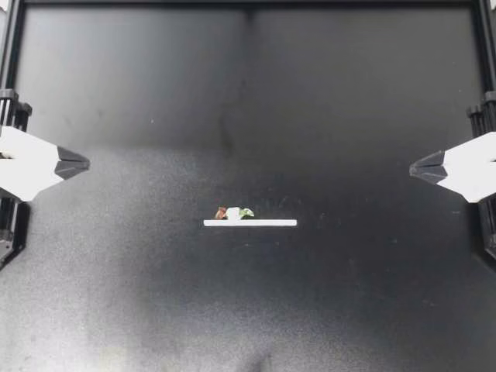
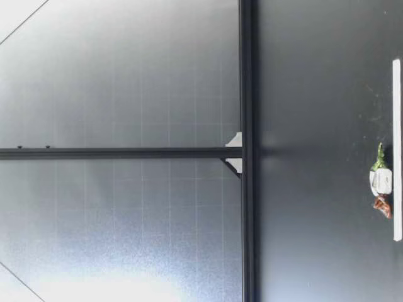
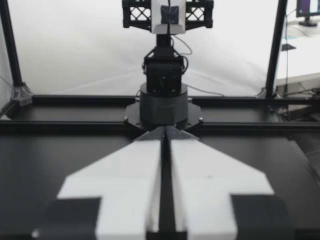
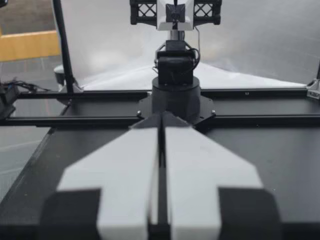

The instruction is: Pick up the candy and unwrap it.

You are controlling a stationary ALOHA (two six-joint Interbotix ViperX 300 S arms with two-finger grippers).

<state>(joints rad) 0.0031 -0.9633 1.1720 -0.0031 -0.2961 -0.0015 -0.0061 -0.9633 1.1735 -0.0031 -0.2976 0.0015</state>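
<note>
A small wrapped candy [image 1: 233, 212] with a white middle, a brown twist at one end and a green twist at the other lies on the black table just behind a white tape strip [image 1: 249, 223]. The low view shows the candy [image 2: 380, 181] lying flat beside the strip [image 2: 397, 150]. My left gripper [image 1: 87, 163] hovers at the table's left edge, shut and empty, far from the candy. My right gripper [image 1: 412, 167] mirrors it at the right edge, also shut and empty. In each wrist view the white fingers [image 3: 165, 132] [image 4: 161, 117] are pressed together, facing the other arm's base.
A black frame rail [image 1: 248, 5] borders the table [image 1: 349, 116] at the back. The opposite arm's base [image 3: 163, 102] stands ahead of my left gripper, and another base [image 4: 176, 95] ahead of my right one.
</note>
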